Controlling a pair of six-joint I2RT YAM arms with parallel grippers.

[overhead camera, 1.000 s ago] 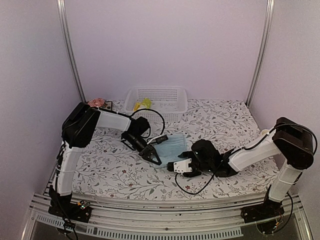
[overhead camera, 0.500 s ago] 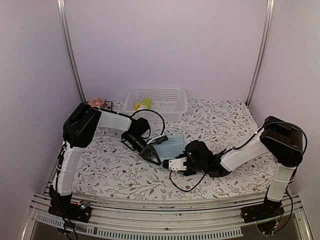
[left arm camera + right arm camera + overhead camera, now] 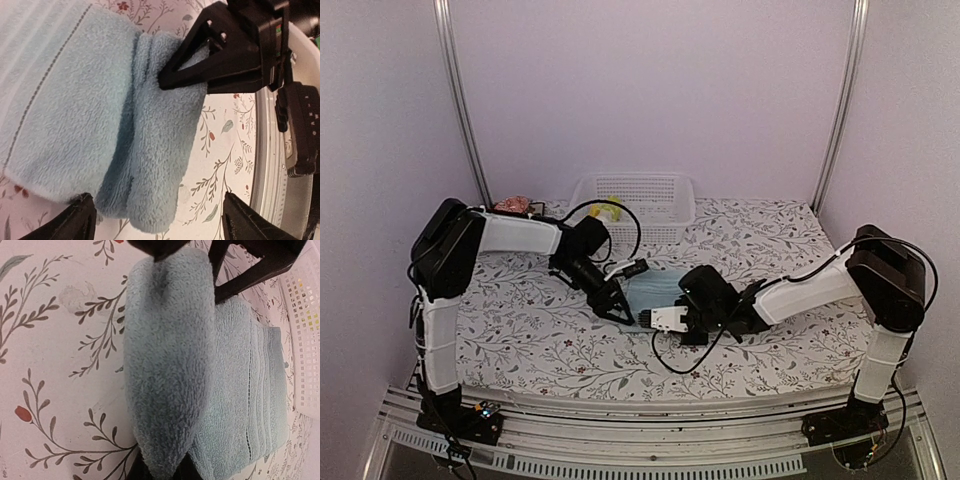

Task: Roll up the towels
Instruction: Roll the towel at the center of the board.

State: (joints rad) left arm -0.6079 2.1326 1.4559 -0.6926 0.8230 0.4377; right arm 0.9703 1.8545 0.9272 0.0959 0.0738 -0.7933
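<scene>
So, biggest thing first: the floral table cover (image 3: 520, 330) runs under everything, and the white basket (image 3: 632, 205) sits well behind both sets of jaws. The pale blue towel (image 3: 660, 287) lies on the cover with its near edge curled into one fat turn, and that turn runs straight across between the two grippers. The yellow-green towel (image 3: 610, 209) is bunched up in the basket, far beyond either jaw.

The right gripper (image 3: 159, 471) looks clenched on one end of the curled edge, with cloth bulging out ahead of its fingers. The left gripper (image 3: 160, 222) is spread wide, a fingertip on each side of the other end, gripping nothing.

My read is that the blue one is only one turn in. Next I'd guess the left has to close on its end so both can tumble the roll evenly toward the flat part, otherwise it goes cone-shaped.
</scene>
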